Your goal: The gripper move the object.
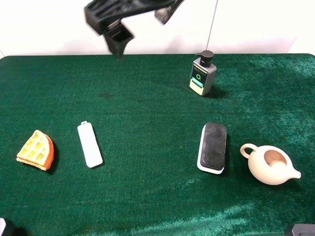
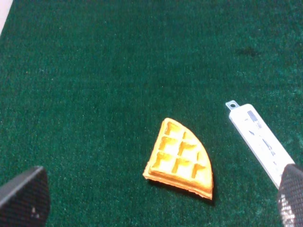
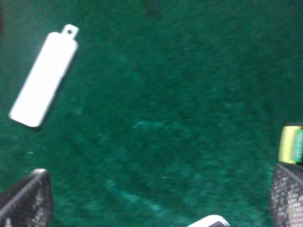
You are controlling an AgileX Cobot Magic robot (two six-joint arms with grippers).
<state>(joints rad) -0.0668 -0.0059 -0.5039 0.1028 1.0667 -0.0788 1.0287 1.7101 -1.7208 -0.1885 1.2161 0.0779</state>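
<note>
The object, a slim flat white stick [image 1: 89,144] with a small loop at its far end, lies on the green cloth left of centre. It also shows in the left wrist view [image 2: 258,139] and in the right wrist view [image 3: 43,78]. A black gripper [image 1: 117,42] hangs high over the far part of the table, well above and behind the stick, on an arm coming in from the right. My right gripper [image 3: 156,194] is open and empty, high above the cloth. My left gripper [image 2: 158,196] is open and empty, short of the waffle.
An orange waffle wedge [image 1: 36,150] lies at the left, close to the stick. A black-topped white block [image 1: 213,147] and a beige teapot [image 1: 269,165] sit at the right. A dark pump bottle [image 1: 202,74] stands at the back.
</note>
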